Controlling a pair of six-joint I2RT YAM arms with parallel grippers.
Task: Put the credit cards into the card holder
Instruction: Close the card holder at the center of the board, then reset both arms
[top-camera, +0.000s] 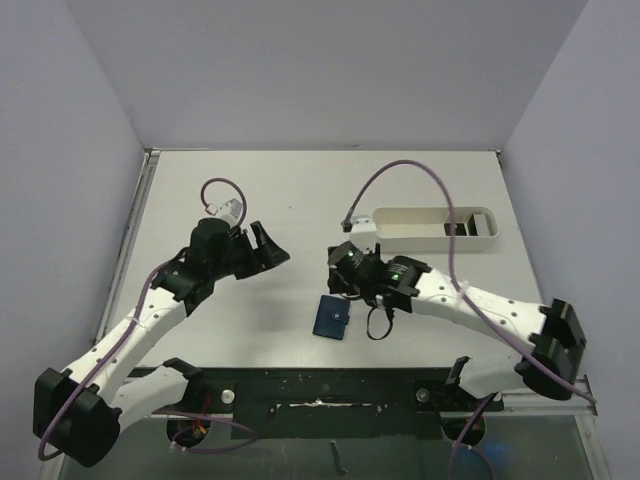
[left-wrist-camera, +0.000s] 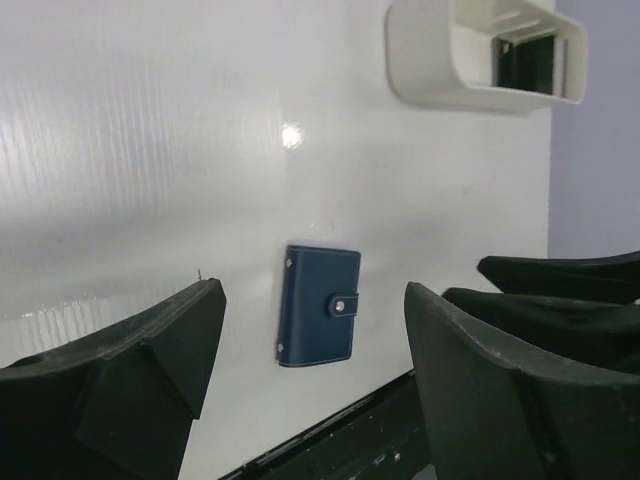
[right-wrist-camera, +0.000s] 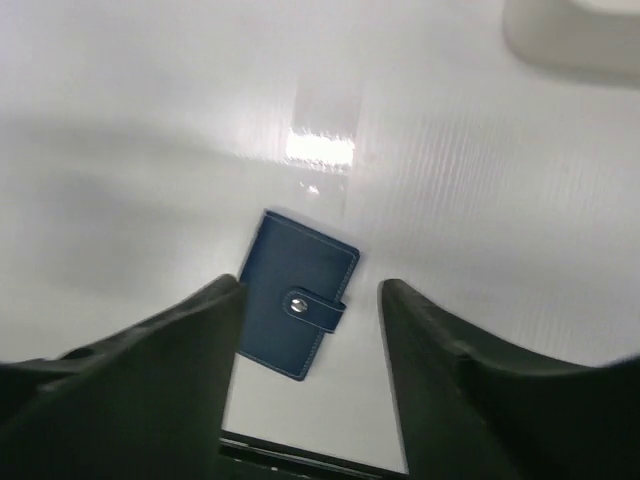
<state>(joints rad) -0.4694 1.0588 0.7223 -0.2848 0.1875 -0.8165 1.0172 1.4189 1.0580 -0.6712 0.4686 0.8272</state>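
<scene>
The navy-blue card holder (top-camera: 331, 317) lies closed and snapped on the table near the front edge; it also shows in the left wrist view (left-wrist-camera: 318, 305) and the right wrist view (right-wrist-camera: 295, 294). Dark credit cards (top-camera: 461, 229) stand in the right end of the white tray, seen too in the left wrist view (left-wrist-camera: 527, 64). My right gripper (top-camera: 350, 281) is open, hovering just above and behind the card holder. My left gripper (top-camera: 262, 248) is open and empty, well to the left of it.
A long white oval tray (top-camera: 432, 229) lies at the back right, also in the left wrist view (left-wrist-camera: 440, 62). The black front rail (top-camera: 320, 385) runs along the table's near edge, close below the card holder. Grey walls enclose the table.
</scene>
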